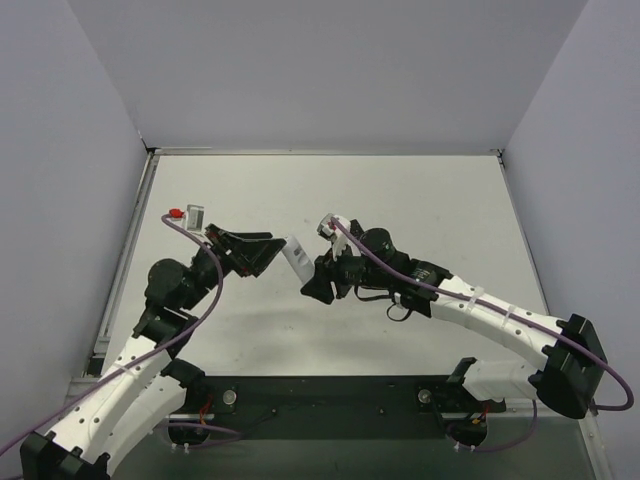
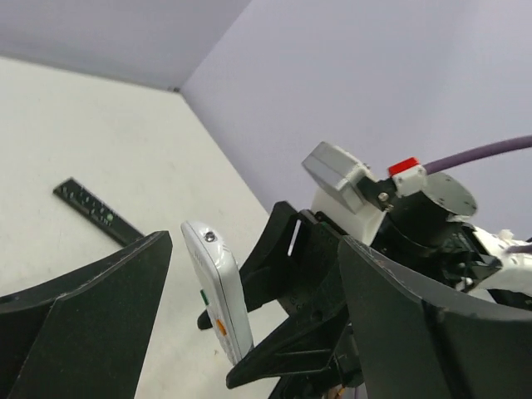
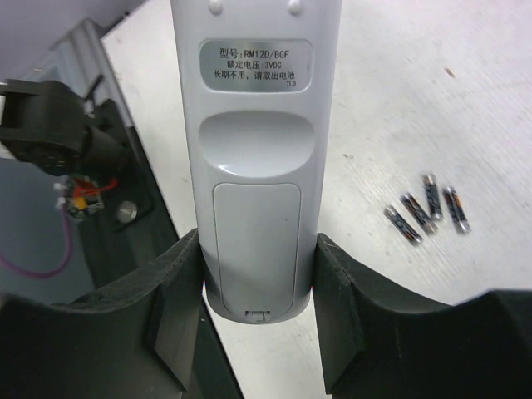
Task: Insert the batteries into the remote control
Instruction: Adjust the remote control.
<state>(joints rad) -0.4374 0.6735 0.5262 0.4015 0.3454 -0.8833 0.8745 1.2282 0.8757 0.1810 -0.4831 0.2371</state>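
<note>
The white remote control is held off the table between the two arms. My right gripper is shut on its lower end, one pad on each long side. Its plain back with the label faces the right wrist camera, and the battery cover sits in place. My left gripper is open, its fingers standing wide on either side of the remote control without touching it. Several batteries lie loose on the table, below and to the right of the remote in the right wrist view.
A slim black remote lies flat on the table beyond the left gripper. Grey walls enclose the table at the back and both sides. The arm bases and a dark strip run along the near edge.
</note>
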